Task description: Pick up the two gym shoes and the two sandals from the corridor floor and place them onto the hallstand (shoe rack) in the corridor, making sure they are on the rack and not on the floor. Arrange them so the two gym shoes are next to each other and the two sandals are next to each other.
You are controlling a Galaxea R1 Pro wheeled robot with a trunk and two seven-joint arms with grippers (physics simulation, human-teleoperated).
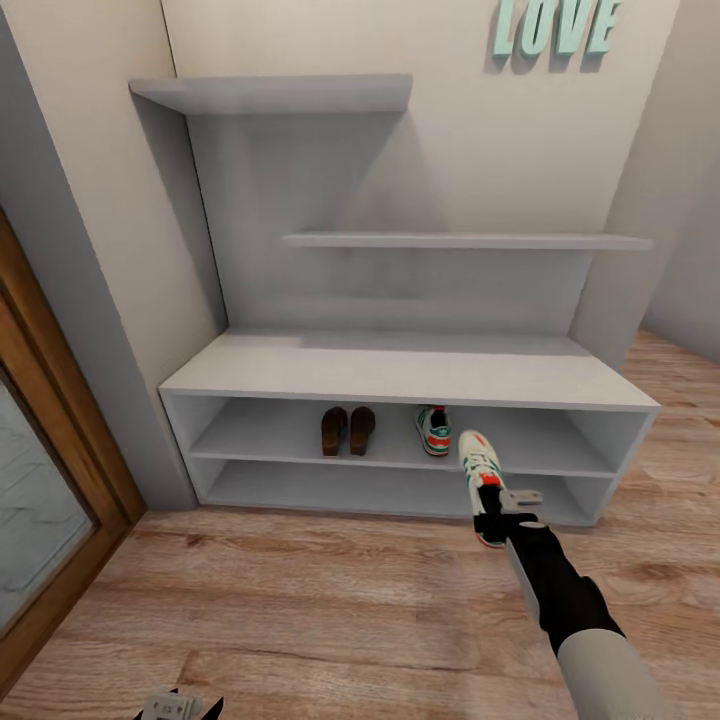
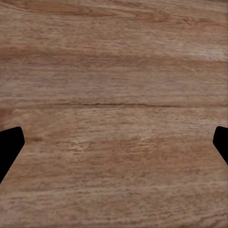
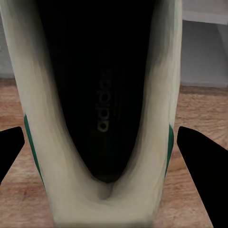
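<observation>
The pale-grey hallstand point(image 1: 400, 368) stands against the wall ahead. On its upper shoe shelf the two brown sandals point(image 1: 347, 430) lie side by side, and one gym shoe point(image 1: 434, 430) sits to their right. The second gym shoe point(image 1: 481, 462) hangs in front of that shelf, toe toward the rack, slightly right of the shelved shoe. My right gripper point(image 1: 497, 515) is shut on its heel end. The right wrist view looks into the shoe's dark opening point(image 3: 102, 114) between the fingers. My left gripper point(image 1: 180, 706) is open and low over the wood-plank corridor floor point(image 2: 114, 71).
A wooden door frame with a glass pane point(image 1: 50, 470) runs along the left. Two staggered upper shelves point(image 1: 470, 241) jut from the hallstand's back panel, under teal "LOVE" letters point(image 1: 555, 25). The lower shoe shelf point(image 1: 380, 490) is bare.
</observation>
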